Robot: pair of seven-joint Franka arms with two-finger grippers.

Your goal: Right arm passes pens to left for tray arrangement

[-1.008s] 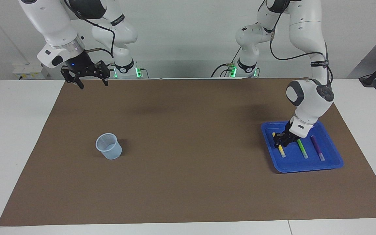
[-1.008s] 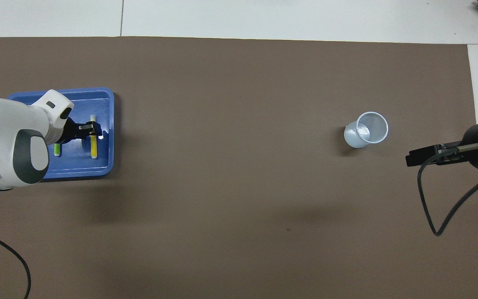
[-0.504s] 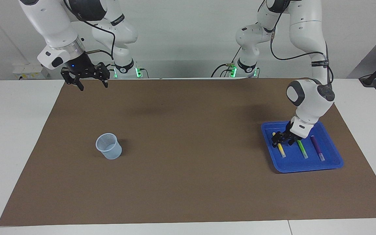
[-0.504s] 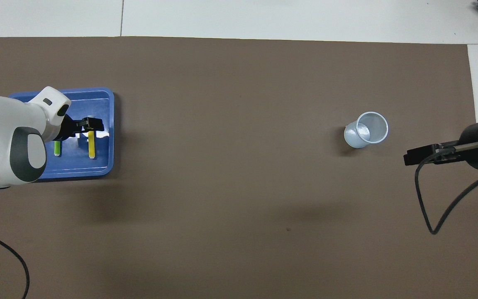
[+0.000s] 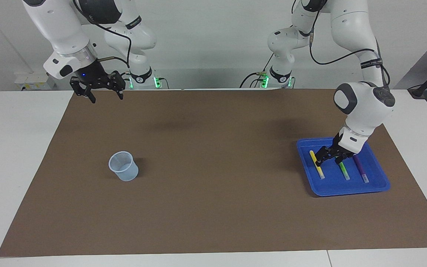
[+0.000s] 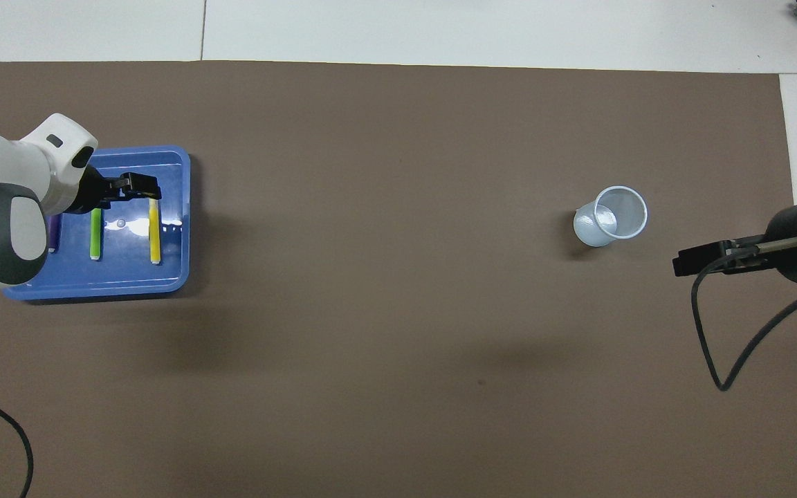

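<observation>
Left end effector [image 5: 329, 157] hangs low over the blue tray [image 5: 376, 187], fingers spread, gripping nothing; its tips stand above the gap between the yellow pen [image 5: 316, 163] and the green pen [image 5: 343, 170], clear of both as far as the facing view shows. Left arm [image 5: 363, 107] comes down from its base and bends over the tray's nearer edge. In the overhead view the same end effector [image 6: 137, 188] sits over the farther ends of the pens. Tray lies on the brown mat [image 5: 213, 207] toward the left arm's end of the table [image 5: 13, 148]. All three pens lie flat inside the tray, side by side and roughly parallel, none touching another: yellow toward the table's middle, green in the centre, purple pen [image 5: 360, 167] toward the tray's outer rim. White caps point away from the robots. In the overhead view the purple pen [image 6: 54, 232] is partly covered by the arm; yellow [image 6: 155, 232] and green [image 6: 96, 234] show except for their farther ends. Right end effector [image 5: 103, 91] is up in the air over the mat's edge at the right arm's end, fingers apart, empty, blue light visible on its base. Right arm [image 5: 59, 29] waits there. A small translucent cup [image 5: 123, 166] stands upright on the mat toward the right arm's end, well apart from the tray, about level with it in distance from the robots.
</observation>
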